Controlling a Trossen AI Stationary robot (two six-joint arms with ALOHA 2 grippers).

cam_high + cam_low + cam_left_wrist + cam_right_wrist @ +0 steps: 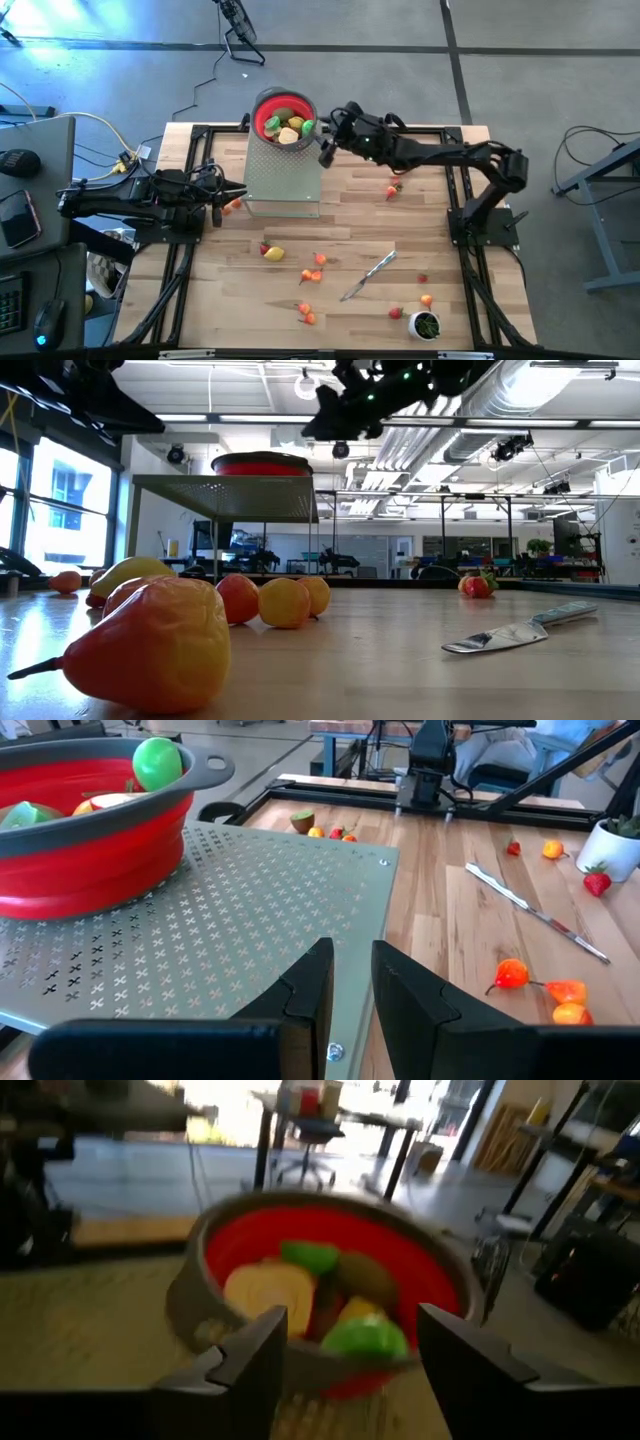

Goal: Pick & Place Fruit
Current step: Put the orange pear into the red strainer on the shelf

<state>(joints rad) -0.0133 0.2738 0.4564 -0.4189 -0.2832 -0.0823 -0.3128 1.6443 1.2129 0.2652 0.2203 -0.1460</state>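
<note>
1. The fruit is in two places. Several pieces sit in the red bowl (283, 120) on the perforated metal stand (283, 172) at the far side of the table (440, 240). The rest lie scattered on the wood: a yellow piece (274, 254) and a red one near the stand's front, orange pieces (312, 276) toward the middle, a few more (306, 314) near the front edge, and a strawberry (396, 313) by the white cup (426, 325).
2. The pieces look like small, light, hard toy fruit with smooth rounded skins, so they would likely roll or squirt out of a loose pinch. A grip across the widest part, straight from above, seems safest; stems look too thin to hold.
3. The right gripper (327, 140) hangs at the bowl's rim, the arm stretched across the table's far edge. Its fingers (250, 1355) stand apart with nothing between them; the bowl's contents show in the gap.
4. The left gripper (215, 205) waits raised beside the stand's left edge, arm lying flat. Its fingers (310, 985) are nearly together with a narrow gap, holding nothing.
5. A silver knife (368, 276) lies among the loose pieces, well clear of both arms.
</note>
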